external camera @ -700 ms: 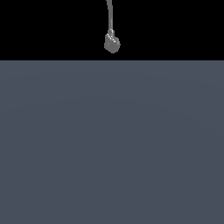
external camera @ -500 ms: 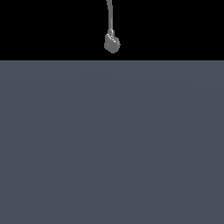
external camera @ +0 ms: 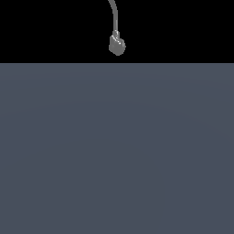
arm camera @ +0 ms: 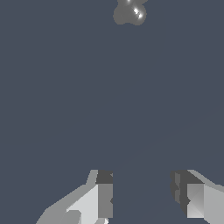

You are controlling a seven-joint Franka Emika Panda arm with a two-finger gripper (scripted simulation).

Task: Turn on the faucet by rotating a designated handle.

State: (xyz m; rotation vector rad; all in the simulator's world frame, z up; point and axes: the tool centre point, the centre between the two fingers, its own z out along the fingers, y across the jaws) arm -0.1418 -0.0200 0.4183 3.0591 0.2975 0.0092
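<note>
The faucet [external camera: 117, 45] is a small mid-grey lumpy piece at the far top middle of the exterior view, with a thin curved grey stem rising from it out of the frame. In the wrist view it [arm camera: 130, 12] shows as a rounded grey lump with bright highlights, far ahead of the fingers. My gripper [arm camera: 141, 179] is open and empty, with a wide gap between its two fingers. It stands well apart from the faucet. I do not see the gripper in the exterior view.
A flat dark blue-grey surface [external camera: 117, 151] fills most of both views. Its far edge meets a black background just below the faucet in the exterior view.
</note>
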